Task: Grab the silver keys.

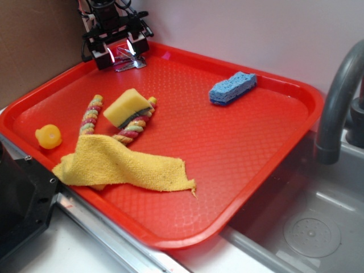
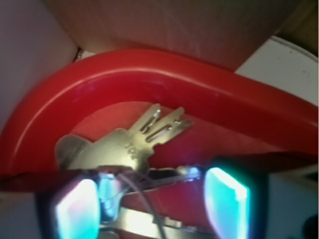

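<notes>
In the exterior view the gripper hangs open over the silver keys at the red tray's upper left; in the wrist view the keys lie low-centre between spread fingers; sink straight, then close on the bunch.

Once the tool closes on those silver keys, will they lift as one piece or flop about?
The silver keys look like several flat blades fanned from one end, so they will likely swing loose. Their thin, shiny metal may slip between the tool pads. Lying flat on the red tray, they offer little edge.

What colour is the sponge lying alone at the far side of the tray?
Blue. The sponge shows best in the exterior view, on the red tray.
</notes>
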You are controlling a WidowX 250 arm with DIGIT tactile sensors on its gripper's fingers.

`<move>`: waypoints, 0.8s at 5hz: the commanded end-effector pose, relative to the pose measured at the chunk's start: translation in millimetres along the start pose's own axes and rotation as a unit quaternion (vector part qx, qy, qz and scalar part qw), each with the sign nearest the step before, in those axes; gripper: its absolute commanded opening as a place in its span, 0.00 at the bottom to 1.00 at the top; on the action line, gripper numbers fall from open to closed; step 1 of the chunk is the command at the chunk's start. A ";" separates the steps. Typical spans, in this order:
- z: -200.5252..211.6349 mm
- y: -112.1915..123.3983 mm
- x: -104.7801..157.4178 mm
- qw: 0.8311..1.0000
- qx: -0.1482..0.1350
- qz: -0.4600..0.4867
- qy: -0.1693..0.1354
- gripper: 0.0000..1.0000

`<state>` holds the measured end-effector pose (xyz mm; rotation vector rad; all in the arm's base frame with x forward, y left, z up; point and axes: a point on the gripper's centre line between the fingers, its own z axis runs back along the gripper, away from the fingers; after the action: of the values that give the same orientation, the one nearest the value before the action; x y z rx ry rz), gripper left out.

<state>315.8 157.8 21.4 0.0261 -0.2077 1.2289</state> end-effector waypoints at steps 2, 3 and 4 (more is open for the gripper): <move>18.4 -0.6 2.7 0.999 -0.012 -0.013 -0.029 0.00; 20.0 -1.4 0.0 0.999 -0.010 -0.016 -0.034 0.00; 19.9 -0.8 -0.5 0.999 -0.008 -0.015 -0.033 0.00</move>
<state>318.4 148.8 20.9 0.0681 -0.2224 1.1928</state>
